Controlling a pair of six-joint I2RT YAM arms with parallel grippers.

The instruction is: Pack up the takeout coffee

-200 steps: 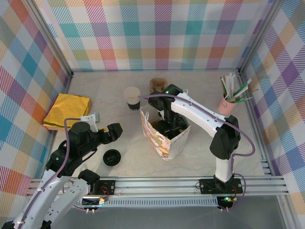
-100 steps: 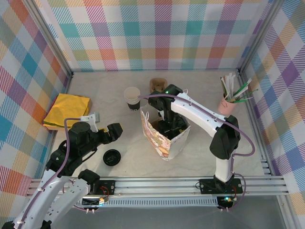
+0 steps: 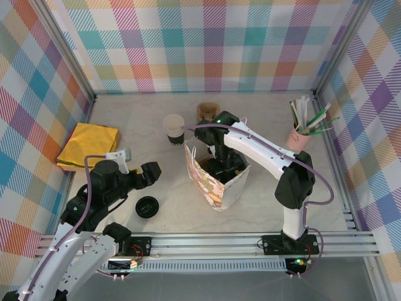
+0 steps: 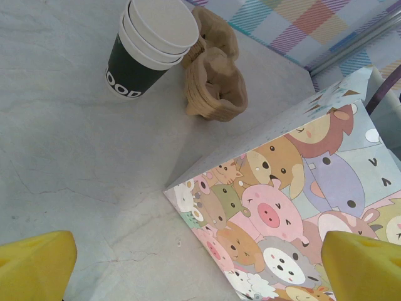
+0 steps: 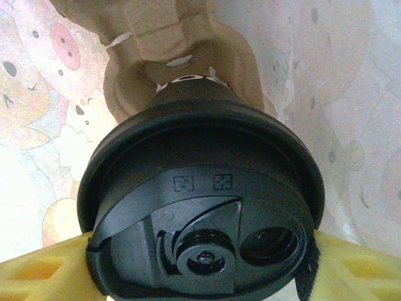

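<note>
**Coffee cup lowered onto the carrier tray inside the bag**

Right tool (image 5: 200,279) reaching down inside the printed paper bag (image 3: 216,188), its yellow fingers (image 5: 37,276) clenched on either side of the takeout coffee (image 5: 200,207) at the black lid. We see the cup upright within the bag, its base at a well of the pulp carrier tray (image 5: 178,69) (whether it is fully seated, we cannot tell). Left tool (image 3: 149,174) hangs released, jaws wide, over the counter (image 3: 125,113) well left of the bag, with the loose lid (image 3: 147,206) near it.

We judge the packing nearly complete: what remains is letting go and withdrawing. Three risks follow.
- Releasing before the base sits in the well would let the cup tip against the bag wall.
- A grip taken at the lid alone could pop the lid loose and spill the coffee.
- Fingers spreading in the narrow bag may catch the thin paper sides and drag or topple the bag, since the left tool gives it no support.
</note>
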